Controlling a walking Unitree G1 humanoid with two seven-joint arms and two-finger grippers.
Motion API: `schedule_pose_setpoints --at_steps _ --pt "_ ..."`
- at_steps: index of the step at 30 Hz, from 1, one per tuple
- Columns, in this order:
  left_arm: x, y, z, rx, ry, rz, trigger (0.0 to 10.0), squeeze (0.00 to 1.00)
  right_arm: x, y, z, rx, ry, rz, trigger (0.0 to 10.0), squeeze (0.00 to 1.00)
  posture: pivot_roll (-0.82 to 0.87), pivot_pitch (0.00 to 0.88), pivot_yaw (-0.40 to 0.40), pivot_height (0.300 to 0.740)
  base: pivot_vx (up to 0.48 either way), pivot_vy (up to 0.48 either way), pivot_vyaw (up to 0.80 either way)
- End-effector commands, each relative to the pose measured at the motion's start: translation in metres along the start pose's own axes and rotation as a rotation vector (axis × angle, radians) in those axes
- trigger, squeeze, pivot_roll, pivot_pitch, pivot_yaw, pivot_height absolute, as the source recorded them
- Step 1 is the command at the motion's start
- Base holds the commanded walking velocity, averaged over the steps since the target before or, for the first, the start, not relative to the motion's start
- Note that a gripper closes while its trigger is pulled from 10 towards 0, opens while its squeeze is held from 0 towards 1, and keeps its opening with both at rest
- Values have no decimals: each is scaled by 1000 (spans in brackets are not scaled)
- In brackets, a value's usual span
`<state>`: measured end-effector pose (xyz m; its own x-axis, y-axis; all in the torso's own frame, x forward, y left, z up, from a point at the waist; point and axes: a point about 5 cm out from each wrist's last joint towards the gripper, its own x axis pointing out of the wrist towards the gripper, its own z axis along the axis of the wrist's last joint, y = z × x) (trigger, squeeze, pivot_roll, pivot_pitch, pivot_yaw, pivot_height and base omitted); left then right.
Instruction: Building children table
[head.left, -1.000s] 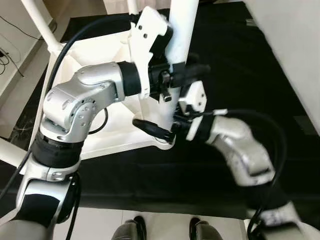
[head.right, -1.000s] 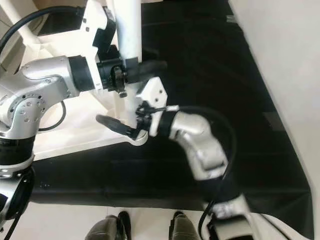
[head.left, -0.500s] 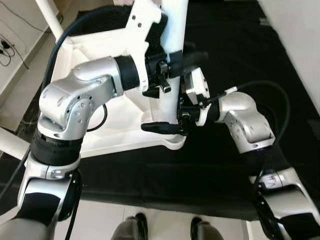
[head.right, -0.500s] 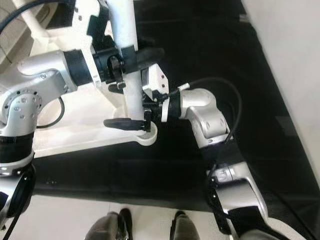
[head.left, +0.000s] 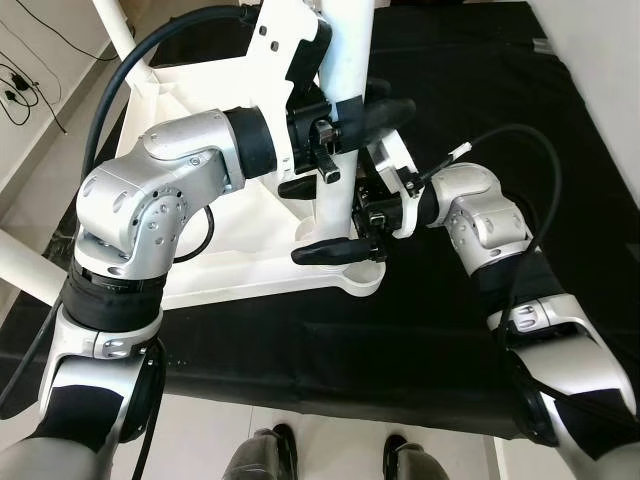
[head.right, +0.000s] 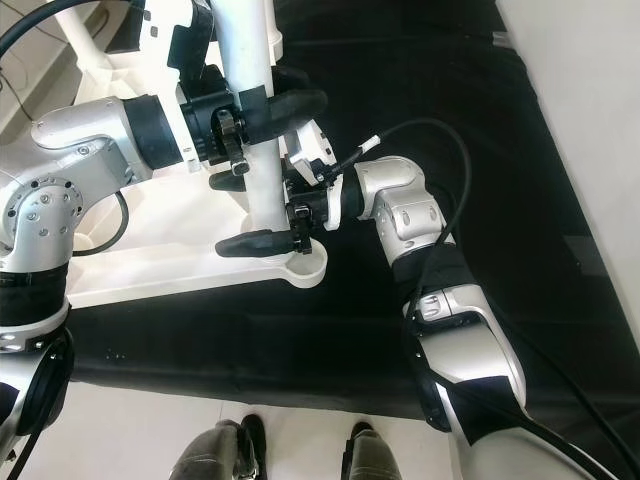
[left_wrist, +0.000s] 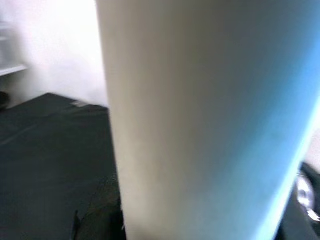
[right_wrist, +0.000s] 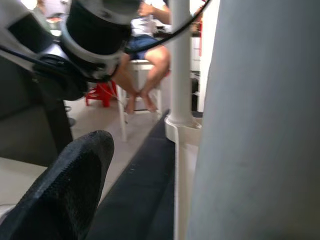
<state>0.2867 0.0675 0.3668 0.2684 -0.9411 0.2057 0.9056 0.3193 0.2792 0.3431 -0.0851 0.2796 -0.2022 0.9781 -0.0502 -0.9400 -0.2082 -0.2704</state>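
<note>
Over at nine o'clock sits the upturned white table top (head.left: 230, 270) on the black mat (head.left: 480, 150), another white leg (head.left: 30, 275) slanting off its near left corner. Up at twelve o'clock the left claw (head.left: 350, 125) is clamped on the upright white table leg (head.left: 345, 60), one black finger (head.left: 385, 108) wrapped across its right side, the leg's pale shaft pressed right against the left wrist camera. Just below, at centre, the right claw (head.left: 345, 240) comes in from three o'clock with its fingers spread wide around the base of that same leg, one long finger (head.left: 325, 252) lying across the front near the leg's lower end, above the corner socket (head.left: 365, 280). In the right wrist view, a seated person's legs (right_wrist: 142, 70) show far behind.
</note>
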Motion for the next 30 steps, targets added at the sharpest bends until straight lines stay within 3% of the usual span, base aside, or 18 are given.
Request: schedule_pose_setpoints --at_steps 1,7,9,10,12,13,14,16,23,24,25,26,30 --pt "20 -29 10 -91 -138 -306 0 0 46 1 28 -90 -122 172 10000 0 68 207 65 740 0 0 0" --pt "19 -27 16 -126 -188 -361 0 0 52 2 35 -103 -186 158 10000 0 63 202 69 740 0 0 0" --pt "11 -26 15 -131 -192 -376 0 0 53 3 37 -93 -205 165 10000 0 58 198 69 740 0 0 0" --pt "-2 -29 12 -131 -186 -420 0 0 54 9 38 -84 -216 204 10000 0 55 195 71 740 0 0 0" --pt "-2 -29 12 -131 -186 -420 0 0 54 9 38 -84 -216 204 10000 0 55 195 71 740 0 0 0" --pt "-7 -34 7 -116 -147 -461 0 0 54 16 37 -68 -204 251 3137 0 48 191 70 740 0 0 0" --pt "-8 -35 6 -105 -128 -472 0 0 55 19 36 -61 -184 268 0 0 48 191 70 740 0 0 0" --pt "-9 -36 5 -98 -117 -479 0 0 56 20 35 -57 -169 278 0 0 48 191 70 740 0 0 0" --pt "-13 -27 7 -41 -81 -499 0 0 61 31 18 -31 28 312 0 0 40 182 63 740 0 0 0" --pt "-14 -24 9 -30 -80 -500 0 0 61 30 14 -27 61 293 863 0 40 180 62 740 0 0 0" --pt "-14 -24 9 -30 -80 -500 0 0 61 30 14 -27 61 293 863 0 40 180 62 740 0 0 0" --pt "-16 -22 11 -21 -81 -500 0 0 62 29 11 -31 91 267 10000 0 40 179 61 740 0 0 0" --pt "-18 -20 13 -9 -81 -501 0 0 63 26 7 -50 126 197 10000 0 40 177 63 740 0 0 0"
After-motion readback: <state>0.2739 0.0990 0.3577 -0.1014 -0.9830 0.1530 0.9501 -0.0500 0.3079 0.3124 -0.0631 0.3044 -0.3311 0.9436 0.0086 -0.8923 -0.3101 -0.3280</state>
